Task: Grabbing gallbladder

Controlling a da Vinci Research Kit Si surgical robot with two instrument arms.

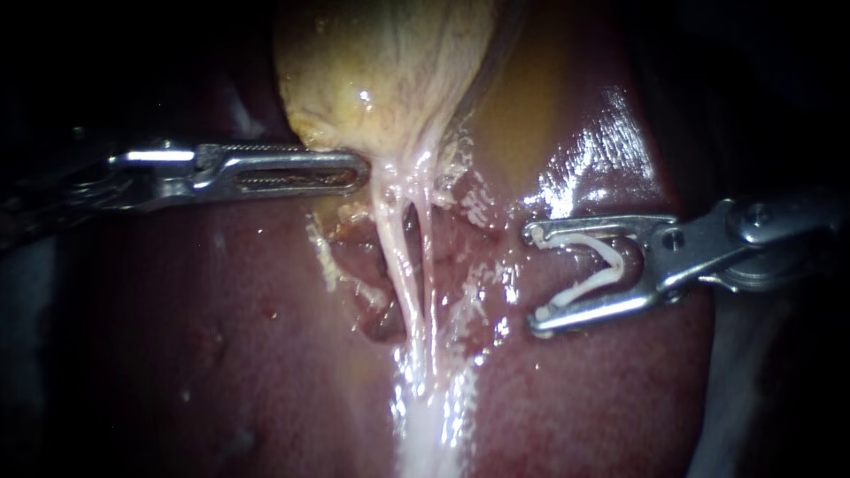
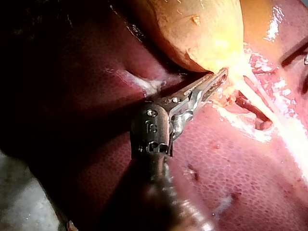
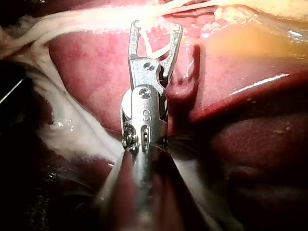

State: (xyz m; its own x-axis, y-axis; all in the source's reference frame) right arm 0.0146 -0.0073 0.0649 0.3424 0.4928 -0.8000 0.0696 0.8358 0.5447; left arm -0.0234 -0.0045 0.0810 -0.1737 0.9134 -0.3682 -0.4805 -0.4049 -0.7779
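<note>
One gallbladder, yellow, wet, tapered | left instrument jaws closed empty at its neck | right instrument jaws holding clip

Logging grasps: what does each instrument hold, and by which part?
Right instrument: a white clip, its two legs between the jaws. Left instrument: tip at the gallbladder's narrow end; grip cannot be told.

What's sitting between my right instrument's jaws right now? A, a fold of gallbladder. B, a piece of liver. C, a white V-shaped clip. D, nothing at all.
C: in the endoscope view the right instrument carries a white clip whose two legs lie along its spread jaws, well apart from the gallbladder.
</note>
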